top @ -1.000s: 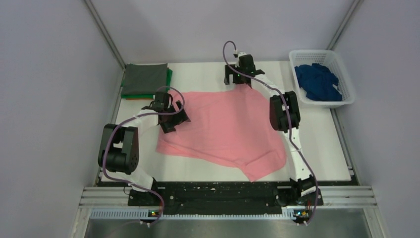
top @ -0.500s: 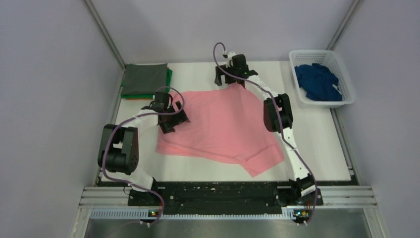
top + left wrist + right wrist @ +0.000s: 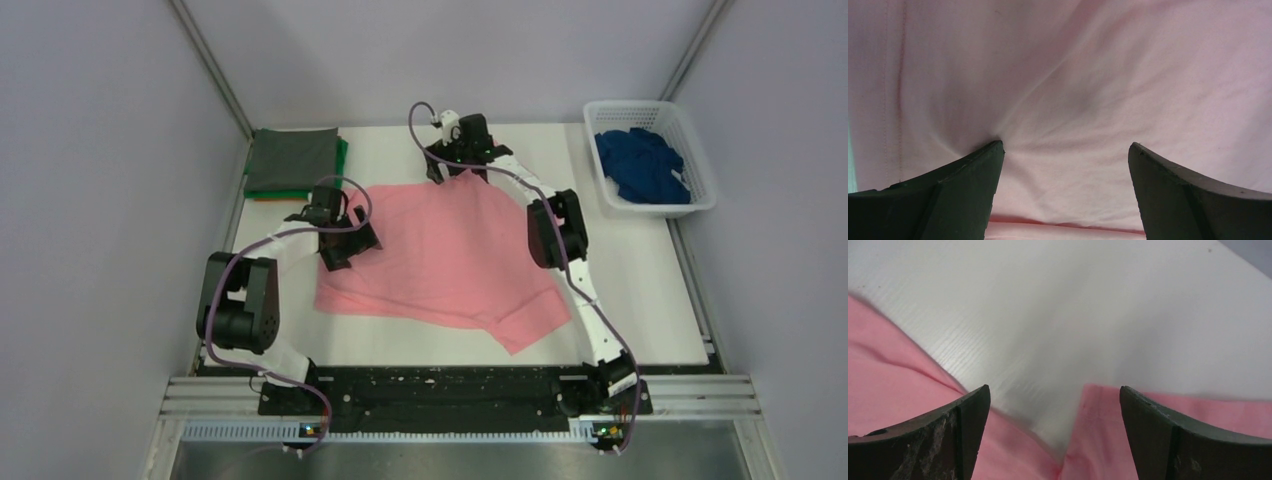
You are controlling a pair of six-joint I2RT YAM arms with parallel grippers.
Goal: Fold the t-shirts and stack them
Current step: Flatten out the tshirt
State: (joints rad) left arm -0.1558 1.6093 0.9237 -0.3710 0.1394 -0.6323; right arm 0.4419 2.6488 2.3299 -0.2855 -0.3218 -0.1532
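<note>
A salmon-pink t-shirt (image 3: 450,250) lies spread over the middle of the white table (image 3: 640,290), one sleeve pointing to the near right. My left gripper (image 3: 350,240) is open and rests on the shirt's left part; in the left wrist view pink cloth (image 3: 1073,100) fills the frame between the fingers (image 3: 968,190). My right gripper (image 3: 448,172) is open above the shirt's far edge. In the right wrist view a notch in the pink edge (image 3: 1098,435) shows bare table between its jaws. A folded grey t-shirt (image 3: 290,158) lies on a green one (image 3: 342,155) at the far left.
A white lattice basket (image 3: 650,110) at the far right holds a crumpled dark blue t-shirt (image 3: 645,165). An orange edge (image 3: 265,196) shows under the folded stack. Metal frame posts rise at both far corners, with grey walls around.
My right gripper has swung to the left along the shirt's far edge. The shirt's near-right sleeve has shifted slightly. The left arm has stayed put.
</note>
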